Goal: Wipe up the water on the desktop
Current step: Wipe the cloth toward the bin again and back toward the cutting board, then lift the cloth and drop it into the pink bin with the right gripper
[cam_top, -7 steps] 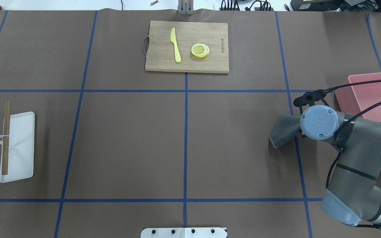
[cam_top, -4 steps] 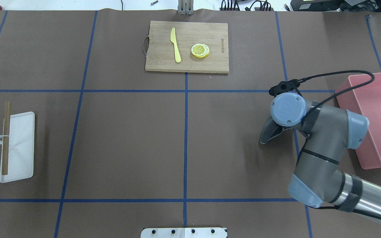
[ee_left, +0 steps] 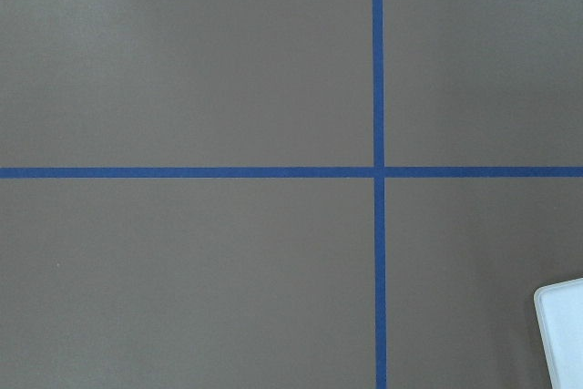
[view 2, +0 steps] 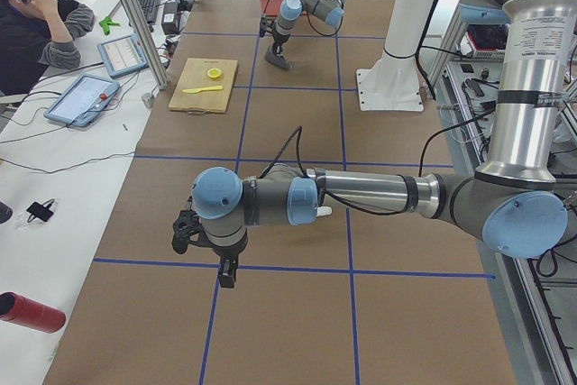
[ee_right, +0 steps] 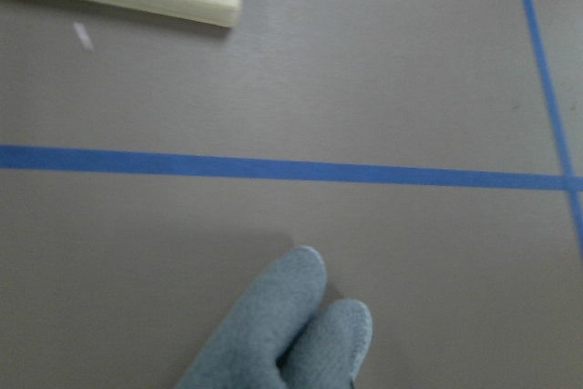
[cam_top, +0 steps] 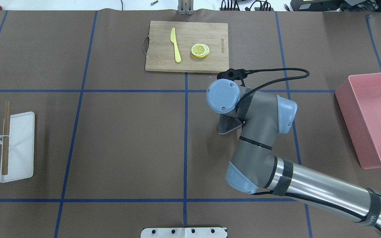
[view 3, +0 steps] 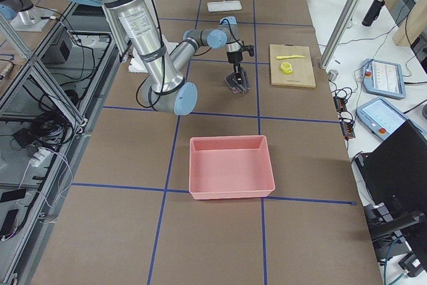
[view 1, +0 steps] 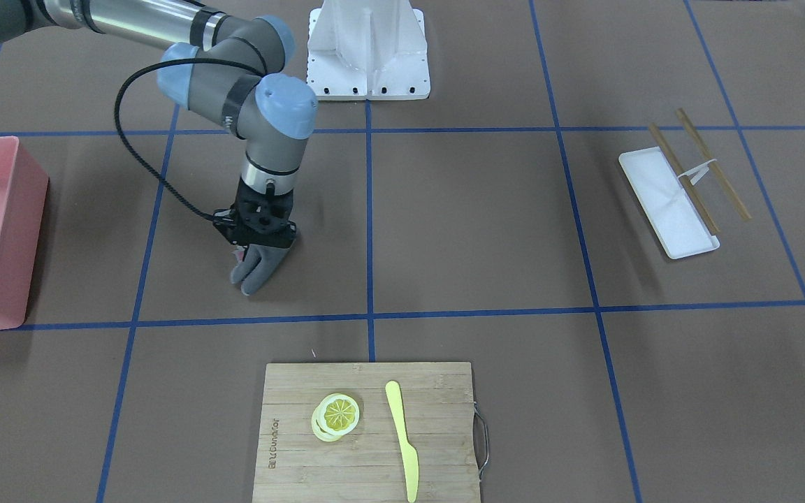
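Note:
The desktop (cam_top: 127, 142) is matte brown with blue tape lines. I see no water on it in any view. My right gripper (view 1: 263, 239) points down over the cell just right of the centre line, shut on a grey cloth (view 1: 258, 270). The cloth (cam_top: 227, 126) hangs from under the wrist, and its lower end (ee_right: 282, 325) is at or just above the surface. My left gripper (view 2: 226, 274) shows only in the exterior left view, high over a tape line, and I cannot tell its state. The left wrist view holds only taped desktop (ee_left: 182, 271) and a corner of the white tray.
A bamboo cutting board (cam_top: 159, 59) with a yellow knife (cam_top: 176, 44) and lemon slices (cam_top: 200, 50) lies just beyond the cloth. A pink bin (cam_top: 375, 119) stands at the right, a white tray (cam_top: 20, 147) with chopsticks (cam_top: 5, 137) at the left. A person (view 2: 41, 6) sits beside the table.
My right arm has swept left with the grey cloth, from beside the pink bin to near the centre line, just in front of the cutting board.

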{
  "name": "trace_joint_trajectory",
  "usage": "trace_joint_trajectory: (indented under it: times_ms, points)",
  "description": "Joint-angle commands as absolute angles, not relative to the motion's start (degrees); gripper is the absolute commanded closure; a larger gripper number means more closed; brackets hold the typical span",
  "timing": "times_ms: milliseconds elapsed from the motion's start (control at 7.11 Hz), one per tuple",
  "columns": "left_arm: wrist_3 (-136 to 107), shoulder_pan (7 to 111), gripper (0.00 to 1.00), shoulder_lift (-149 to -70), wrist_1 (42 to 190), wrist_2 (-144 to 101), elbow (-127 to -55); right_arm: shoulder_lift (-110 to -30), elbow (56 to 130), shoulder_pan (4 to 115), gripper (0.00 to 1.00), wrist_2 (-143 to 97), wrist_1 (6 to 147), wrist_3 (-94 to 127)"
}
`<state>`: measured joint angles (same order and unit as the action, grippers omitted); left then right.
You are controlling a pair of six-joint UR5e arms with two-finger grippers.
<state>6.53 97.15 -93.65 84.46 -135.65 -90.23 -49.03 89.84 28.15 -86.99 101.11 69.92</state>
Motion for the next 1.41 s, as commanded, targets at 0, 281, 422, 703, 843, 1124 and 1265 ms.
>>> trace_joint_trajectory:
  times_ms: [0,281,422,703,843,1124,1265]
  points:
    - [6.4,97.2,0.02,-93.7,84.8,-135.7,-90.2,-40.1,80.9,25.2,1.0,-86.7,94.8,81.4]
    - [0.0,97.1,0.02,-93.7,85.0,-135.7,-90.7,-41.1,83.7,26.4,1.0,-87.1,95.2,80.2]
    - [-1.0,95.7,0.02,-93.6,87.2,-135.6,-90.5,-46.6,89.6,28.2,1.0,-87.4,95.2,74.8]
    - [-2.0,92.9,0.02,-93.6,88.6,-135.6,-90.4,-60.1,105.3,34.3,1.0,-94.5,95.9,63.8]
    - [-1.9,92.9,0.02,-93.6,88.6,-135.6,-90.4,-64.9,111.8,37.0,1.0,-96.1,99.8,56.8]
    - [-1.9,92.7,0.02,-93.6,88.6,-135.7,-90.4,-77.3,124.8,41.5,1.0,-98.4,103.7,46.6]
    - [-1.9,92.7,0.02,-93.6,88.6,-135.7,-90.3,-83.9,129.9,45.1,1.0,-101.1,103.6,40.1]
